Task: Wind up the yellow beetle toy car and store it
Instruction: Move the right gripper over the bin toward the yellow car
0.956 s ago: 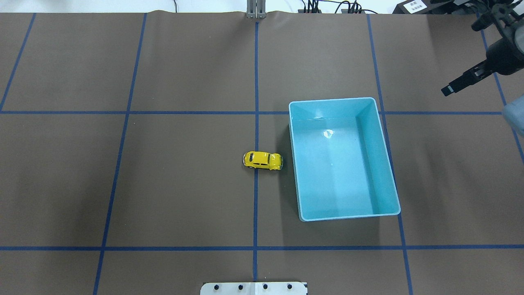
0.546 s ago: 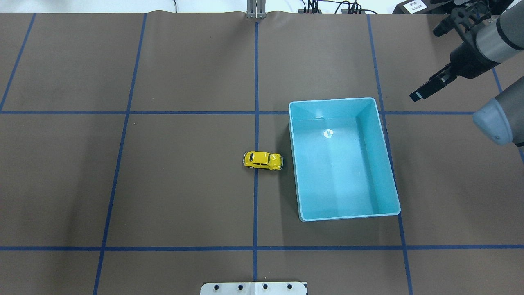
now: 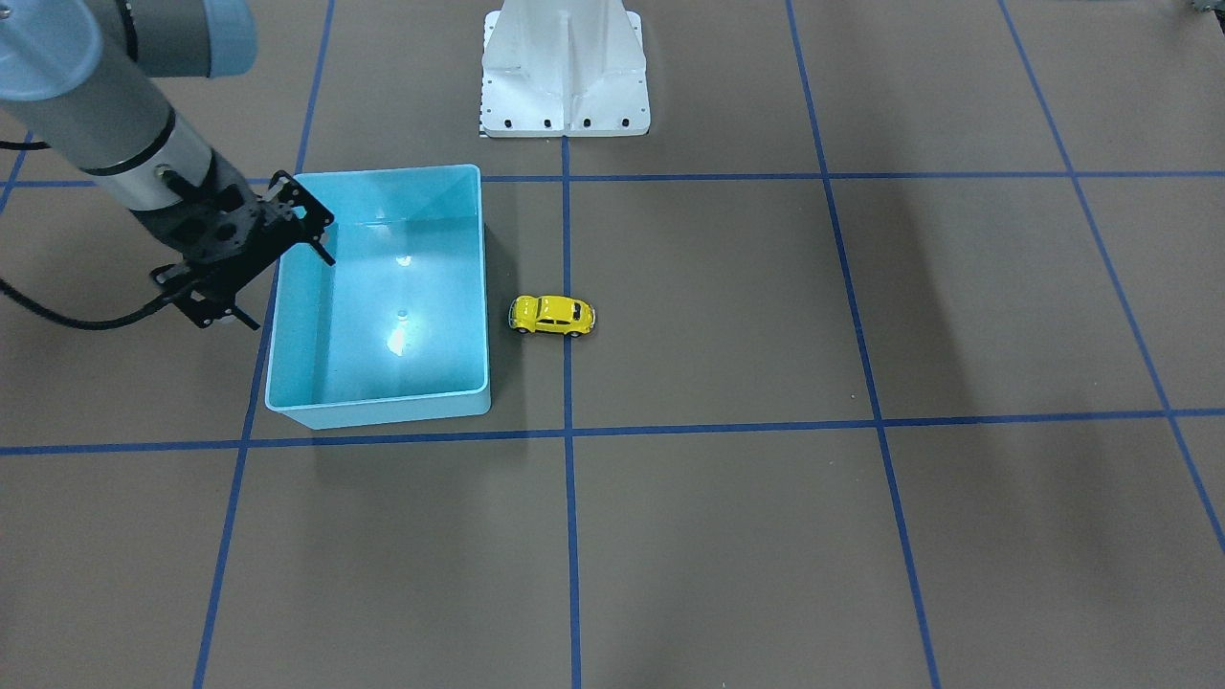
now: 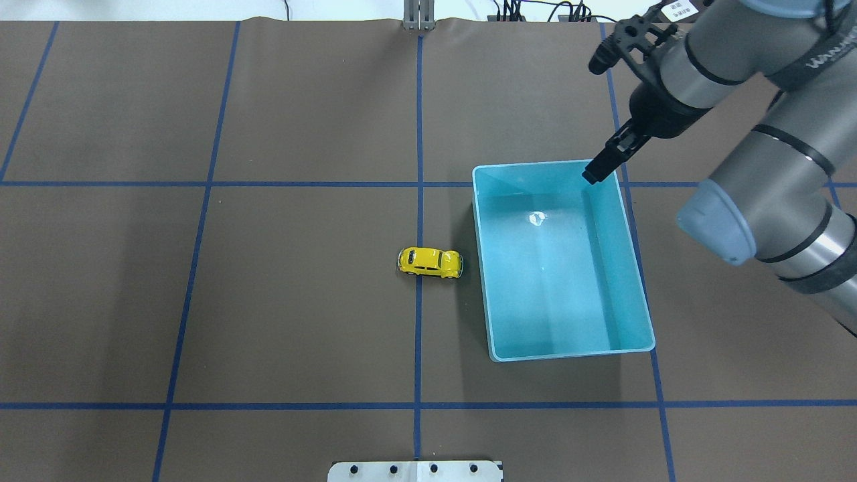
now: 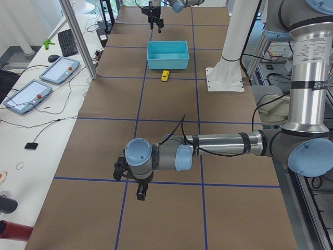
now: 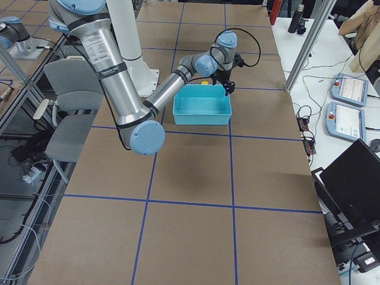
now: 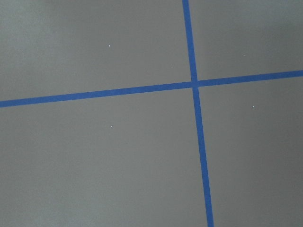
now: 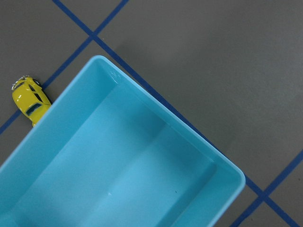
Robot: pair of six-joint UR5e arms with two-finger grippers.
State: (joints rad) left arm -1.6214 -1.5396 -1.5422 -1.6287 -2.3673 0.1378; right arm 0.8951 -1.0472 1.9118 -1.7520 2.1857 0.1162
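Car: yellow beetle toy car (image 4: 430, 262) on its wheels, just beside light blue bin (image 4: 619, 268).
Right gripper (image 4: 592, 122): fingers apart, above bin corner.
Left gripper (image 5: 140, 194): cannot tell if open or closed, far from bin.
Arm strap (image 4: 803, 63): maybe "WANM".

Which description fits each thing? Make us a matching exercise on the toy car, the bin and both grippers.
1 yellow beetle toy car
2 light blue bin
3 right gripper
4 left gripper

A empty
B over a corner of the bin
C on the table beside the bin
D far from the bin, above tape lines

Pairs: 1-C, 2-A, 3-B, 4-D
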